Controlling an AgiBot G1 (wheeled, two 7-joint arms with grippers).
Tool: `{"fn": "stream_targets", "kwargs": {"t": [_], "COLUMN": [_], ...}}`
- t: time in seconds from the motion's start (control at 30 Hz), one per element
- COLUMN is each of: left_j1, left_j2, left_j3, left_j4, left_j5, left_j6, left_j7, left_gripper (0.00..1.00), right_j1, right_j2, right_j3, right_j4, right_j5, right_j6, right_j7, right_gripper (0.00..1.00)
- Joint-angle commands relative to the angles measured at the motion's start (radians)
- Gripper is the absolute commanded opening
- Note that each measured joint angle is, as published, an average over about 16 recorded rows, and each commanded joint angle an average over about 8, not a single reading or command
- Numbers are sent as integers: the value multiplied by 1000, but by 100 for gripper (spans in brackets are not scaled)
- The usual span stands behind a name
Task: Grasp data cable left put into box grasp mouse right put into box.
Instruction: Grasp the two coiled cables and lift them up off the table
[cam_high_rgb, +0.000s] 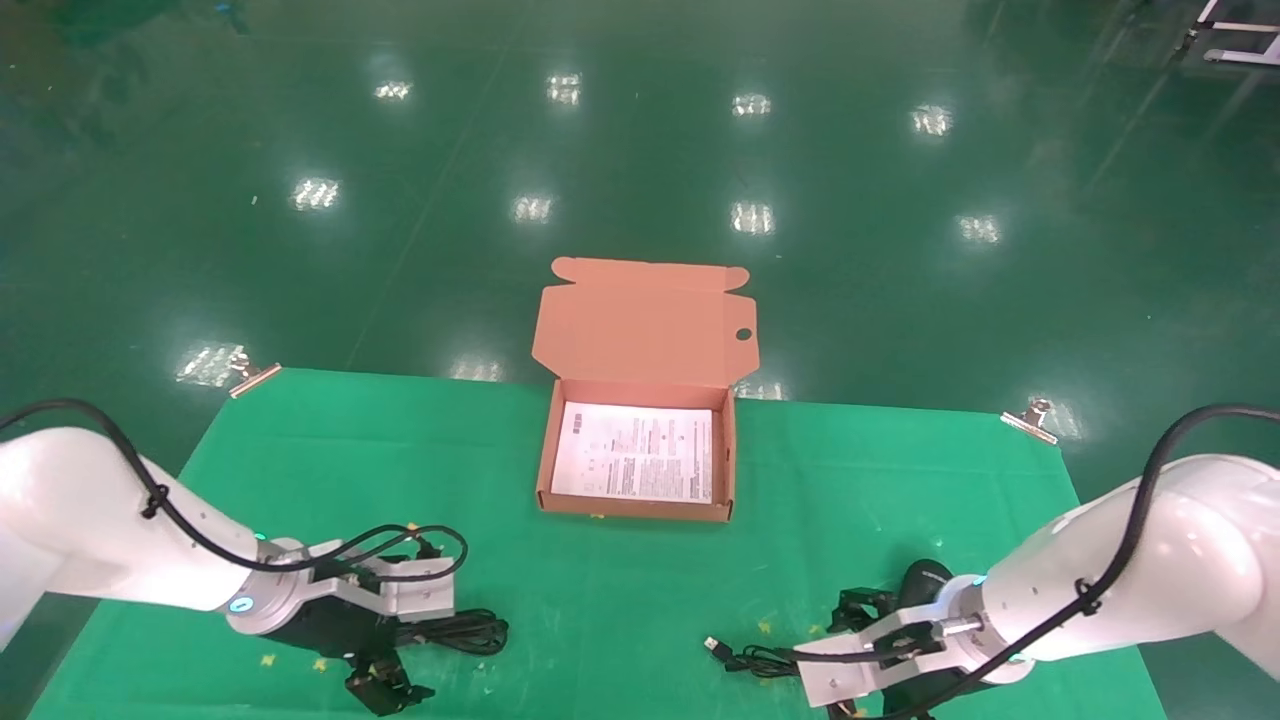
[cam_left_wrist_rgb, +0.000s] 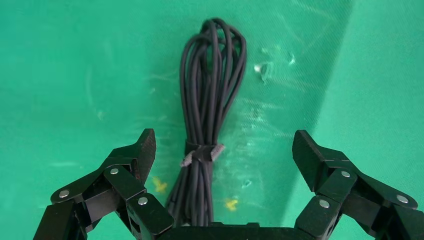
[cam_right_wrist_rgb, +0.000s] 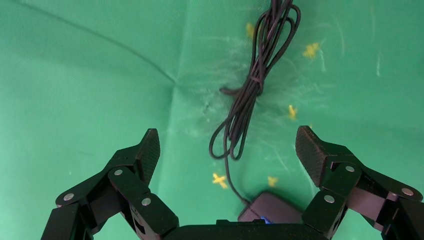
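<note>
The data cable (cam_left_wrist_rgb: 210, 90), a black coil tied with a strap, lies on the green cloth at the near left; it also shows in the head view (cam_high_rgb: 468, 630). My left gripper (cam_left_wrist_rgb: 224, 145) is open and low over it, the bundle between the fingers and nearer one of them; in the head view it (cam_high_rgb: 415, 645) is at the cable's left end. The black mouse (cam_right_wrist_rgb: 272, 207) with a blue light lies at the near right, its cord (cam_right_wrist_rgb: 250, 95) stretching away. My right gripper (cam_right_wrist_rgb: 227, 145) is open over it, holding nothing. The open box (cam_high_rgb: 636, 505) stands mid-table.
The box lid (cam_high_rgb: 645, 320) stands up at the table's far edge. The white printed sheet (cam_high_rgb: 635, 452) covers the box bottom. The mouse's USB plug (cam_high_rgb: 714, 646) lies at the near middle. Metal clips (cam_high_rgb: 255, 378) (cam_high_rgb: 1030, 418) hold the cloth's far corners.
</note>
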Motion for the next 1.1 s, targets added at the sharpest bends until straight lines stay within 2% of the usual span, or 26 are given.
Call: {"fn": "stream_targets", "kwargs": {"t": [0.03,0.13,0.2,0.3,0.33,0.4,0.43,0.57,0.6,1.1], "left_j1": [-5,-10,-13,-17,-18,-21,-23,-27,-27,-24], "left_j2": [9,18,25,33,35,39,41,46,47,42], "left_j3": [0,-1,-1,-3,-3,-5,-5,-6,-6,-6], "left_j4": [30,65,85,112,118,135,142,158,161,146], "left_j5": [-1,-2,-4,-7,-8,-11,-11,-12,-12,-13], "left_j6": [-5,-15,-22,-31,-33,-36,-38,-42,-42,-40], "left_j7": [14,39,58,84,91,104,109,116,118,111], "left_gripper": [100,100,82,45,32,7,2,0,0,0], "right_j1": [-8,-20,-27,-37,-38,-43,-45,-52,-53,-48], "right_j2": [-7,-17,-23,-33,-35,-40,-41,-43,-44,-41], "right_j3": [1,-1,-3,-6,-7,-8,-8,-9,-9,-9], "right_j4": [-9,-24,-36,-55,-60,-70,-73,-81,-82,-75], "right_j5": [0,-6,-11,-20,-22,-27,-29,-32,-33,-30], "right_j6": [12,31,41,55,58,66,70,79,81,73], "right_j7": [-4,-8,-8,-6,-5,-5,-5,-7,-7,-5], "right_gripper": [100,100,100,98,90,65,53,4,0,0]}}
